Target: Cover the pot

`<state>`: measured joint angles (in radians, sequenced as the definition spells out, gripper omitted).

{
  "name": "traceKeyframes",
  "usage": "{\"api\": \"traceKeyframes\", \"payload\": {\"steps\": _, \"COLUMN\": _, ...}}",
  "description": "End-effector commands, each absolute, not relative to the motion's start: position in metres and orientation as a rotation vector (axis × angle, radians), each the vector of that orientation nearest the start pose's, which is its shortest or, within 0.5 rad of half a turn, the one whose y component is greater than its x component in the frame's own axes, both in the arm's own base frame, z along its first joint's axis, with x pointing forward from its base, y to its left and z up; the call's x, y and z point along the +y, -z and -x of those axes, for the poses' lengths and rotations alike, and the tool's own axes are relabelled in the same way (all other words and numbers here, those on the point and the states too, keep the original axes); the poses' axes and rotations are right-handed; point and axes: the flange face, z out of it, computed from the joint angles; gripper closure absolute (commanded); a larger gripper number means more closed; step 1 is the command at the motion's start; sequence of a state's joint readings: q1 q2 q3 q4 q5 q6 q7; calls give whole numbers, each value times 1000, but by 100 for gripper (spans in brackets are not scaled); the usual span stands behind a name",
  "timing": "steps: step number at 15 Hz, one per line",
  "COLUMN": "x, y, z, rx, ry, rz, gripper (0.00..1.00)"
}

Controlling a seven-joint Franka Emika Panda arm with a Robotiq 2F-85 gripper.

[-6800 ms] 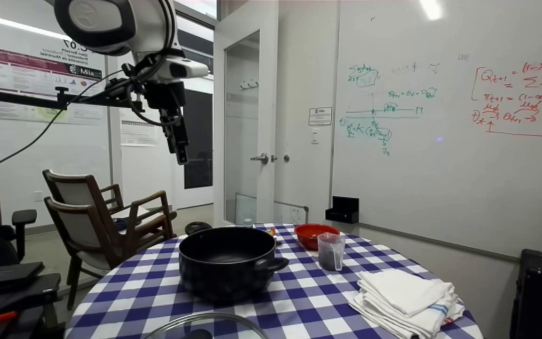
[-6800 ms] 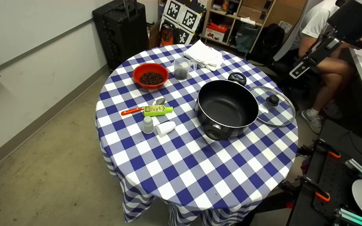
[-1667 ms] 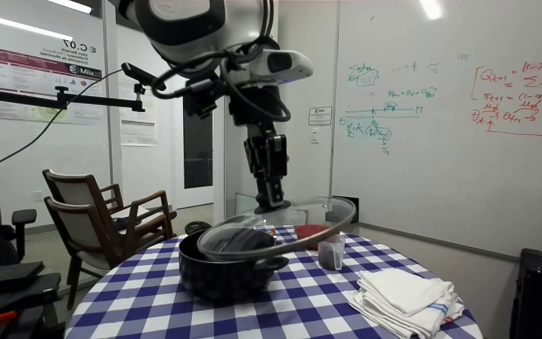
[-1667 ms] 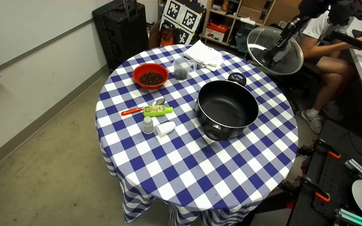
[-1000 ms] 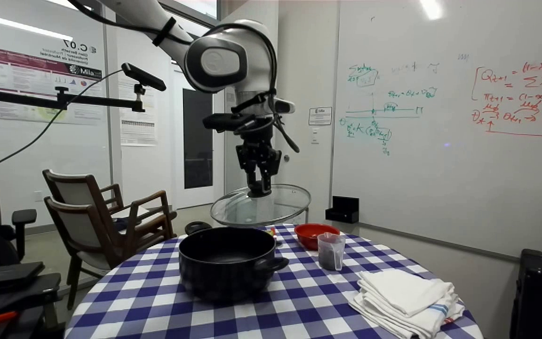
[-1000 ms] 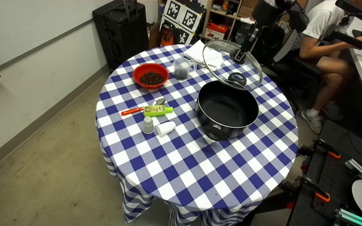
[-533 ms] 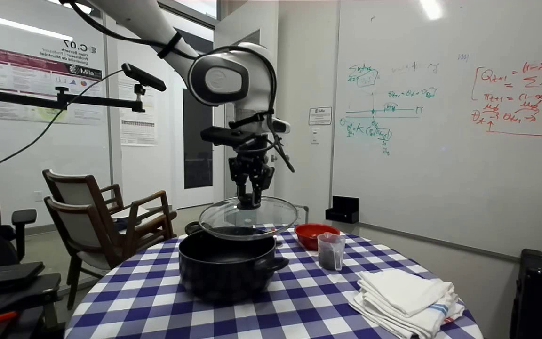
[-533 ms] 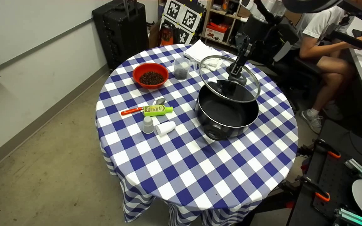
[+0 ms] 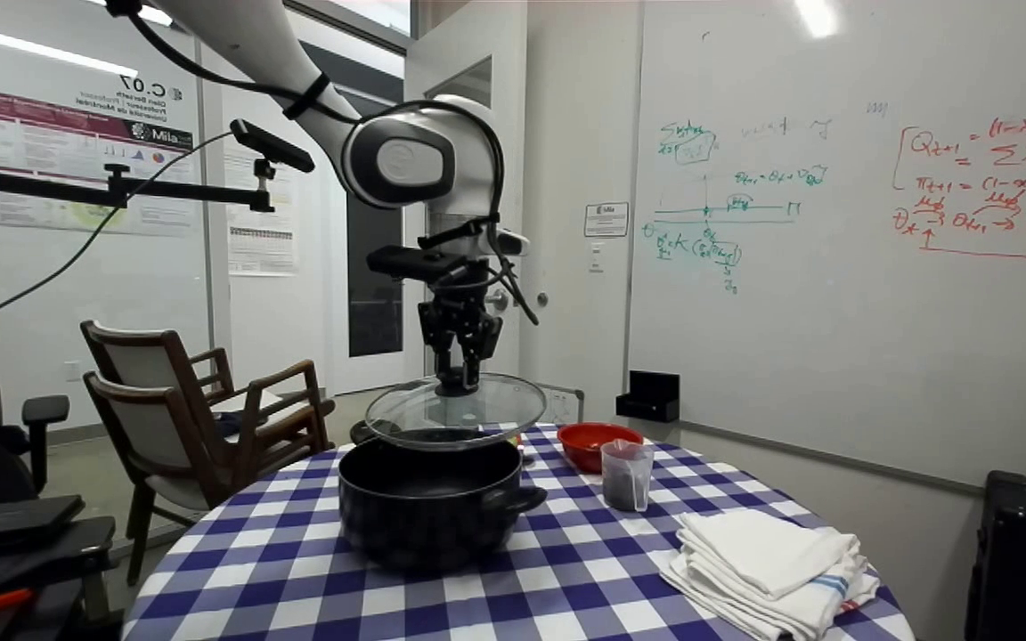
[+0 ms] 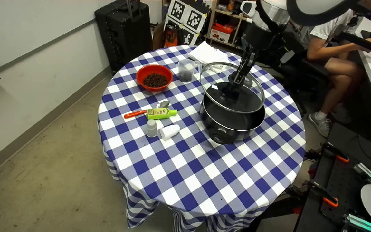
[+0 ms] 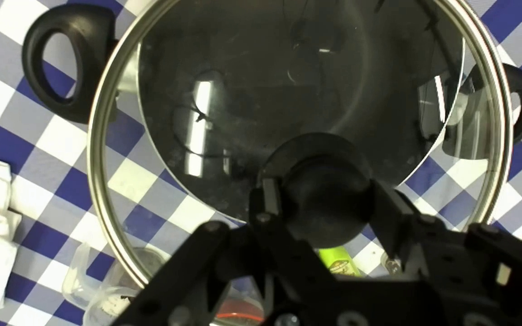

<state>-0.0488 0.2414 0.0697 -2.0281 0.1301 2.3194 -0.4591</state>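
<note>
My gripper (image 9: pixel 458 379) pinches a round glass lid's (image 9: pixel 502 417) black knob (image 11: pixel 326 199) above the wide black pot (image 9: pixel 428 518); released off-centre, the lid could slide toward the checkered table's (image 10: pixel 185 180) edge.

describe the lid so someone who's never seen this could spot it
In both exterior views, find the blue-checked round table, then the large black pot on it. Above the pot, the gripper holds the lid by its black knob. Transparent like the measuring cup, it differs in being a wide disc with a metal rim.
</note>
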Motion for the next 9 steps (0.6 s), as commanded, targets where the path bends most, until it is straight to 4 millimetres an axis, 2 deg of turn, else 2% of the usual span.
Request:
{"api": "traceKeyframes", "payload": {"steps": 1, "x": 30, "y": -331, "z": -584, "rx": -585, "ry": 128, "rz": 3039, "gripper": 75}}
{"api": "traceKeyframes", "payload": {"steps": 5, "x": 37, "y": -314, "z": -579, "rx": -583, "ry": 88, "rz": 3075, "gripper": 75}}
{"api": "traceKeyframes", "payload": {"steps": 9, "x": 38, "y": -307, "z": -573, "rx": -575, "ry": 56, "rz": 3073, "gripper": 75}}
